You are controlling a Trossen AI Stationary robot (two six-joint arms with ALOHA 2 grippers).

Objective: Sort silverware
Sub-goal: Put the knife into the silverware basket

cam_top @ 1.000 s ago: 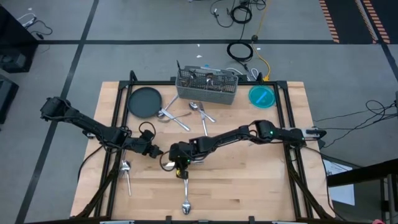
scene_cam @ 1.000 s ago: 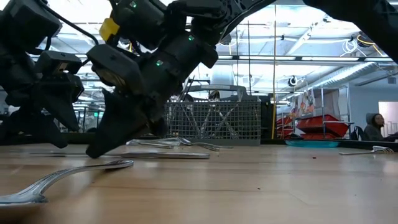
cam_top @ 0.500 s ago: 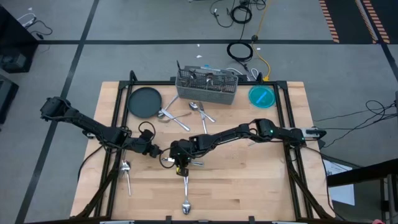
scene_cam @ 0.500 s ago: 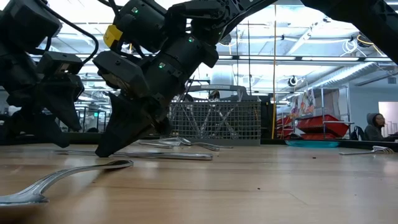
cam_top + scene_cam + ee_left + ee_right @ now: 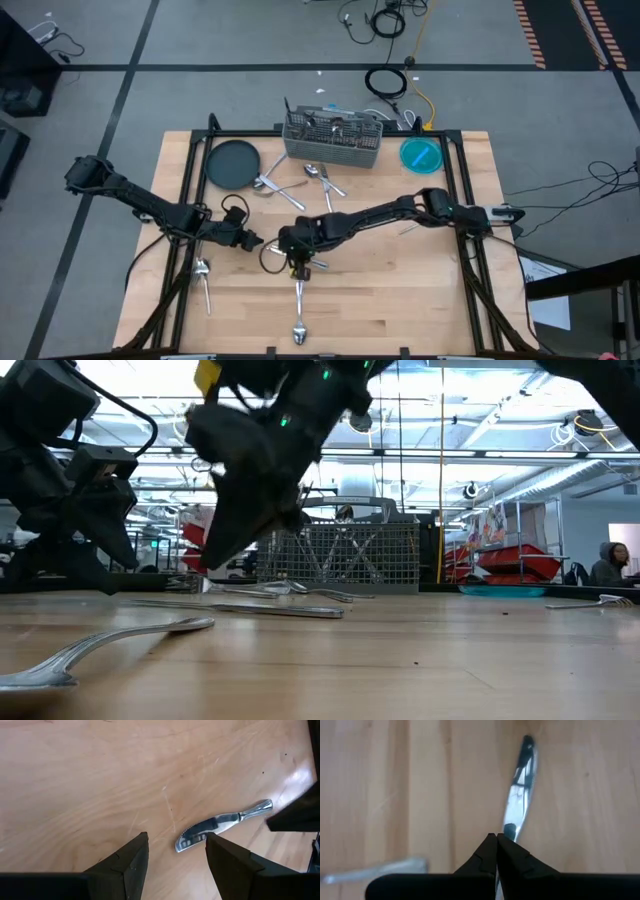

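Observation:
A silver knife [image 5: 220,824] lies flat on the wooden table [image 5: 400,300], its blade toward my left gripper and its handle toward my right one. My right gripper [image 5: 496,836] hangs shut a little above the knife [image 5: 520,790], fingers slanting down, holding nothing; the low view shows its tips [image 5: 212,563] clear of the knife [image 5: 250,607]. My left gripper [image 5: 176,836] stands open just left of the blade tip, at the table's middle left [image 5: 252,241], touching nothing. More silverware [image 5: 300,185] lies loose before the wire caddy [image 5: 333,140].
A spoon [image 5: 299,312] lies near the front edge, its handle pointing at my right gripper. A fork [image 5: 203,280] lies at the front left. A dark round plate [image 5: 232,163] and a teal dish [image 5: 421,155] flank the caddy at the back.
My right gripper has risen from the table beside the knife and tipped its fingers, staying shut; it now hangs clear above the knife. The knife stays flat on the table.

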